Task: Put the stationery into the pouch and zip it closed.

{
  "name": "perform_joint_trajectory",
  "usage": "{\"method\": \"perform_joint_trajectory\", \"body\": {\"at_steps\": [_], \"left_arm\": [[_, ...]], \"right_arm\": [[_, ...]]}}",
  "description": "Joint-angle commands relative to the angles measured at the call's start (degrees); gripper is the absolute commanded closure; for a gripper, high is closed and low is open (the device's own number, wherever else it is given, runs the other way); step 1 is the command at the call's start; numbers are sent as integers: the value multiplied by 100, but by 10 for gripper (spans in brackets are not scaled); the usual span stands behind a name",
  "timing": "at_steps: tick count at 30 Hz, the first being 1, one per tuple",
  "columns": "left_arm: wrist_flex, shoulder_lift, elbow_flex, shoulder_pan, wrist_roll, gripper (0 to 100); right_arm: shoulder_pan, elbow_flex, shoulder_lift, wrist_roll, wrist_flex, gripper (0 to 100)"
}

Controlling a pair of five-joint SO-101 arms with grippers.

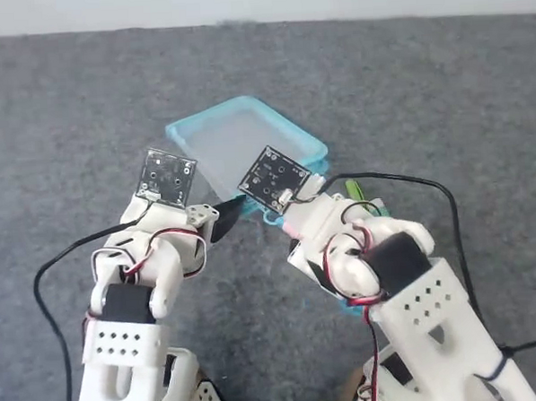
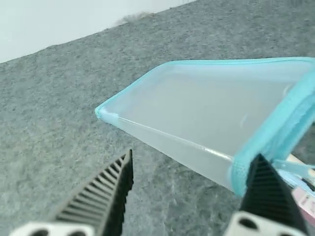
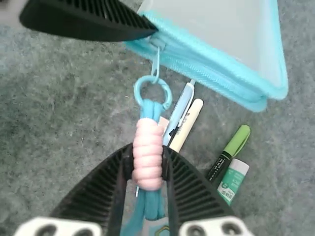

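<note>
A translucent pouch (image 1: 244, 141) with turquoise trim (image 2: 206, 113) has its zipper edge lifted off the grey mat, towards the arms. My right gripper (image 3: 147, 169) is shut on the pink cord pull (image 3: 147, 155), which is joined by a turquoise ring to the zipper slider. My left gripper (image 2: 189, 184) is open at the pouch's near corner, and one black finger (image 3: 88, 19) touches the zipper end. Outside the pouch lie a blue pen (image 3: 180, 114), a cream pen (image 3: 189, 122), a green highlighter (image 3: 230, 151) and a green-and-white stick (image 3: 234, 180).
Grey felt mat (image 1: 83, 111) covers the table, with open room to the left of and behind the pouch. A black cable (image 1: 449, 218) loops off the right arm. The green highlighter tip (image 1: 357, 189) peeks out beside the right arm.
</note>
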Motion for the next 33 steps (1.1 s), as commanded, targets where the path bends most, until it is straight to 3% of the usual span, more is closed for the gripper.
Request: {"method": "perform_joint_trajectory", "body": {"at_steps": [1,7,22,29,33], "left_arm": [[-273,105,-66,-378,53,663],[-325,114,-57,-422,53,663],[-352,114,-57,-580,53,663],[-325,114,-57,-519,62,663],[-79,79,-22,-79,9,661]], "right_arm": [[242,-70,-374,123,215,992],[804,-70,-321,220,180,992],[1420,-79,-171,554,180,992],[1121,-79,-154,440,154,992],[708,-202,-154,220,171,992]]}}
